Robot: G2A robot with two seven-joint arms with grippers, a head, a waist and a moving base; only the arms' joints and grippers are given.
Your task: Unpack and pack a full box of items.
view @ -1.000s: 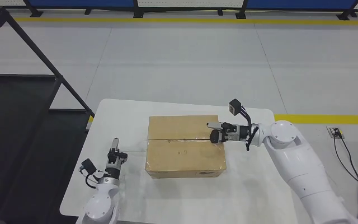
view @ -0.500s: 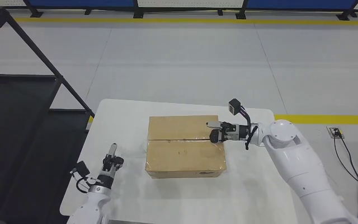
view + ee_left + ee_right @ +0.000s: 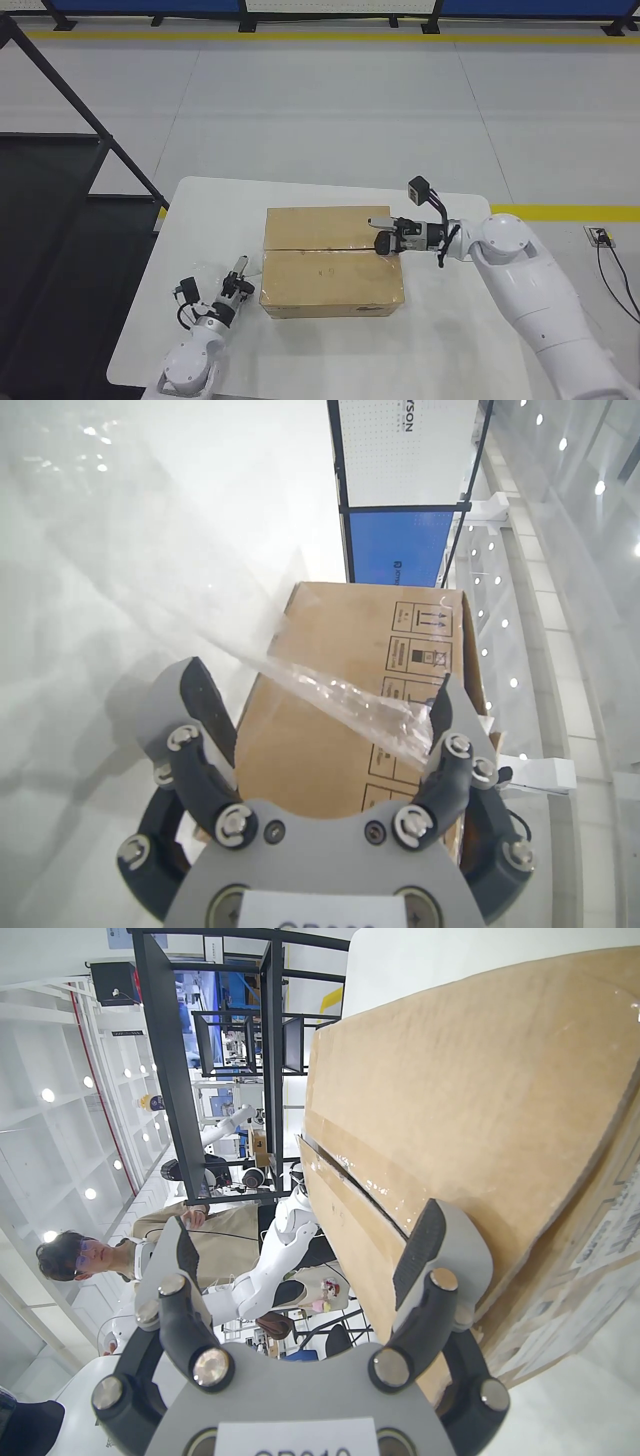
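Overhead, close wrist views — common box [image 3: 330,275]

On view are 1 cardboard box [image 3: 332,262], 1 table [image 3: 210,215], 1 strip of clear tape [image 3: 340,700] and 2 grippers: left gripper [image 3: 241,265], right gripper [image 3: 380,234].

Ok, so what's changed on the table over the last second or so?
The left pincer swung across the table toward the box and now sits open just beside the end of the box nearest that arm. Nothing was taken hold of or let go. The right pincer stayed open at the box's opposite end, by the top seam, and the box did not shift.
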